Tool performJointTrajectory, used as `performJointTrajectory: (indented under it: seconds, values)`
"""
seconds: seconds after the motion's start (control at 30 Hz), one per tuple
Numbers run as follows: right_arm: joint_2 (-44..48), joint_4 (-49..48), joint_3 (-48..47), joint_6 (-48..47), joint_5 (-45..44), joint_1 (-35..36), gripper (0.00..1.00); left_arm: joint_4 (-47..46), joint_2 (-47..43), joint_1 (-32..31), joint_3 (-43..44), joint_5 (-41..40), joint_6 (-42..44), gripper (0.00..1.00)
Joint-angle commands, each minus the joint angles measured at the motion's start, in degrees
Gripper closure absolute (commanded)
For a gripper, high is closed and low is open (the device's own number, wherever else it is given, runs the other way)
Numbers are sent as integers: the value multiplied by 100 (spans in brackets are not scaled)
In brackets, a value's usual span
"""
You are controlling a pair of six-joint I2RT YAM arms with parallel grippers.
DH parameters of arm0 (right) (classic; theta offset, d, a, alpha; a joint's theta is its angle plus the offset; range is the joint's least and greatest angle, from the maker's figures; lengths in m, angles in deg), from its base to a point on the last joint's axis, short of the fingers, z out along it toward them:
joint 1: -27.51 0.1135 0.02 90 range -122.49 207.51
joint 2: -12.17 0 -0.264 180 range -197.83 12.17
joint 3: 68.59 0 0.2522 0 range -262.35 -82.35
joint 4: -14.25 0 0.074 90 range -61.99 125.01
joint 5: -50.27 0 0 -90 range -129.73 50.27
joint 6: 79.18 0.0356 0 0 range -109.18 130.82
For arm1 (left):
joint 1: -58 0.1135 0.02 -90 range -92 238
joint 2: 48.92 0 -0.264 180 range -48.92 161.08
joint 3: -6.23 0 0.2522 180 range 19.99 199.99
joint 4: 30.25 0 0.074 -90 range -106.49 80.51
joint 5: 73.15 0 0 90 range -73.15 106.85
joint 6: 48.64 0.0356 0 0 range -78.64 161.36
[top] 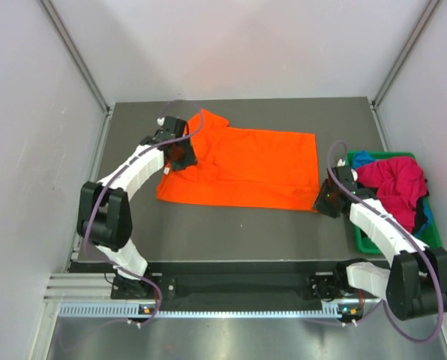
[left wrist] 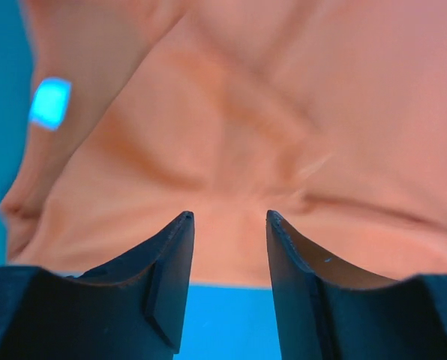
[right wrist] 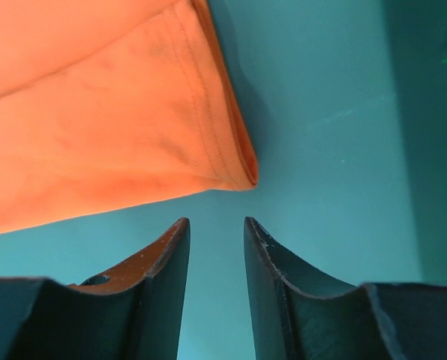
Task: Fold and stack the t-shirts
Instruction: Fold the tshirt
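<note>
An orange t-shirt (top: 242,169) lies spread across the middle of the table, one sleeve (top: 208,120) pointing to the far left. My left gripper (top: 180,156) is over the shirt's left edge; in the left wrist view it (left wrist: 229,217) stands open, with orange cloth (left wrist: 283,112) beyond the tips and nothing between them. My right gripper (top: 327,201) is at the shirt's near right corner. It (right wrist: 216,221) is open, and the hemmed corner (right wrist: 238,169) lies just past its tips. A magenta-red t-shirt (top: 396,184) and a blue one (top: 363,158) lie bunched in the bin.
The green plastic bin (top: 433,232) stands at the table's right edge, just right of my right arm. Metal frame posts rise at the table's back corners, and white walls close in both sides. Dark bare tabletop (top: 238,232) lies between the shirt and the arm bases.
</note>
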Motion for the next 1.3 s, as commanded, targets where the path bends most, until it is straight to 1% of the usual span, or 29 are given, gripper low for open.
performJointTrajectory:
  seconds: [0.0, 0.07, 0.1, 0.13, 0.2, 0.3, 0.37, 0.4, 0.47, 0.53, 0.63, 0.67, 0.73, 0.83, 0.87, 0.9, 1.0, 1.1, 1.2, 1.27]
  values:
    - [-177, -66, -190, -122, -144, 28, 64, 477, -664, 713, -592, -213, 29, 51]
    - [-213, -197, -84, -95, -328, 28, 62, 407, -884, 1137, -987, 199, 2, 51]
    - [-257, -250, -5, -78, -364, 28, 61, 363, -1086, 1443, -1094, 254, -16, 50]
    - [-309, -277, 13, -60, -373, 28, 61, 354, -1192, 1542, -1199, 254, -7, 50]
    - [-441, -347, 74, -34, -443, 37, 61, 345, -1438, 1700, -1480, 159, -7, 48]
    - [-573, -418, 118, -25, -636, 28, 61, 293, -1623, 1719, -1849, 254, -121, 48]
    - [-643, -453, 127, -42, -794, 28, 61, 100, -1676, 1719, -2165, 255, -191, 48]
    - [-661, -470, 145, -42, -821, 37, 61, 12, -1668, 1719, -2263, 246, -218, 48]
    - [-679, -506, 145, -60, -821, 28, 61, -138, -1580, 1955, -2447, 508, -236, 48]
    - [-679, -584, 188, -95, -769, 28, 62, -217, -1378, 2000, -2527, 518, -297, 49]
    - [-697, -637, 233, -113, -681, 28, 66, -305, -1150, 2123, -2580, 509, -402, 49]
    - [-679, -629, 233, -113, -654, 37, 71, -331, -1097, 2132, -2580, 483, -438, 50]
    - [-644, -541, 215, -121, -611, 28, 76, -419, -982, 2141, -2650, 518, -587, 50]
    - [-442, -374, 110, -52, -435, 28, 74, -735, -1035, 2132, -2816, 553, -763, 50]
    - [-320, -278, 75, -25, -339, 28, 70, -831, -1052, 2141, -2843, 536, -798, 50]
    - [-258, -260, 22, 19, -294, 28, 69, -1006, -1079, 2132, -2878, 527, -816, 51]
    - [-160, -216, -92, 159, -250, 37, 66, -1070, -1062, 2132, -2923, 465, -877, 51]
    - [-300, -312, -154, 256, -399, 37, 64, -982, -895, 2132, -2861, 351, -869, 54]
    - [-511, -461, -181, 239, -531, 37, 64, -859, -728, 2141, -2765, 334, -825, 61]
    - [-730, -646, -137, 221, -549, 37, 63, -867, -701, 2141, -2747, 334, -825, 62]
